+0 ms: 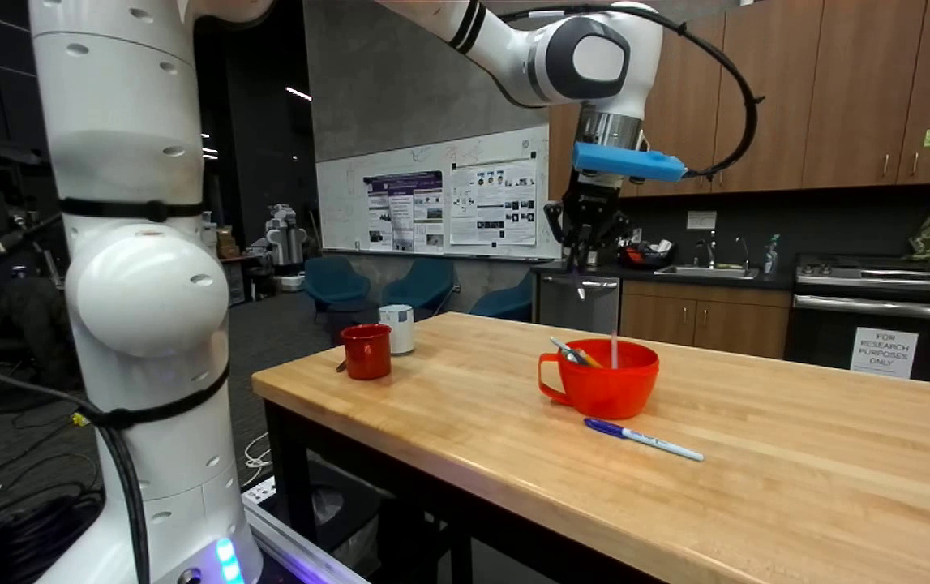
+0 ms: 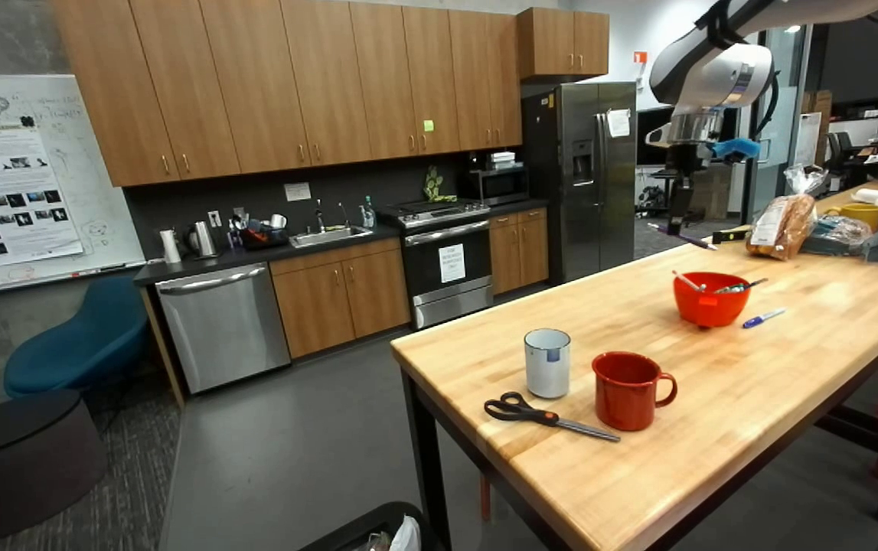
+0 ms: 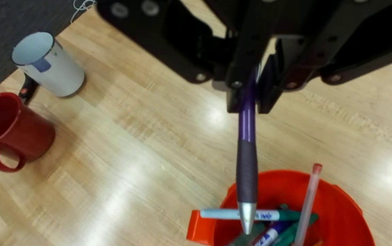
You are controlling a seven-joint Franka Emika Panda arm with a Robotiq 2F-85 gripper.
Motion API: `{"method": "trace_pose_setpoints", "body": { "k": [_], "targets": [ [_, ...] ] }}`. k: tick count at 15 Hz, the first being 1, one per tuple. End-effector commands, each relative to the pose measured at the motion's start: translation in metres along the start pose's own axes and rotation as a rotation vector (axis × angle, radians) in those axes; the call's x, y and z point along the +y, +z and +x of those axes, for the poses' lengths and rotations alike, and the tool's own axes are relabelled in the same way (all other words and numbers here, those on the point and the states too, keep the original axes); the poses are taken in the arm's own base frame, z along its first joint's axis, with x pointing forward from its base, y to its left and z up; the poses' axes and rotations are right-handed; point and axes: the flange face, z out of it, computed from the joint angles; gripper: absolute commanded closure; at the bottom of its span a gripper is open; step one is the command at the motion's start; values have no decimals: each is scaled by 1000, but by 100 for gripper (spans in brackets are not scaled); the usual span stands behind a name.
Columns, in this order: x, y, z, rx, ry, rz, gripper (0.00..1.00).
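Jaws pinch a purple pen (image 3: 247, 167), seemingly above the red bowl (image 1: 609, 397).

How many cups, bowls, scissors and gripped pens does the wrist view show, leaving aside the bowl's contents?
Cups: 2, red mug and white cup
Bowls: 1, red bowl
Scissors: 1, partly hidden
Gripped pens: 1, purple pen in the gripper
Total: 5
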Motion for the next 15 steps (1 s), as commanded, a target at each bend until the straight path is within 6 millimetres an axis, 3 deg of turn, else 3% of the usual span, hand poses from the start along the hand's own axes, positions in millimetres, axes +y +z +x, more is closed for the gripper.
{"method": "trace_pose_setpoints", "body": {
  "k": [1, 3, 5, 12, 15],
  "targets": [
    [4, 18, 35, 66, 6, 26, 96],
    [8, 31, 45, 88, 8, 30, 96],
    [17, 43, 41, 88, 36, 27, 96],
    [45, 43, -17, 108, 182, -24, 96],
    [55, 58, -34, 125, 220, -8, 96]
  ]
}}
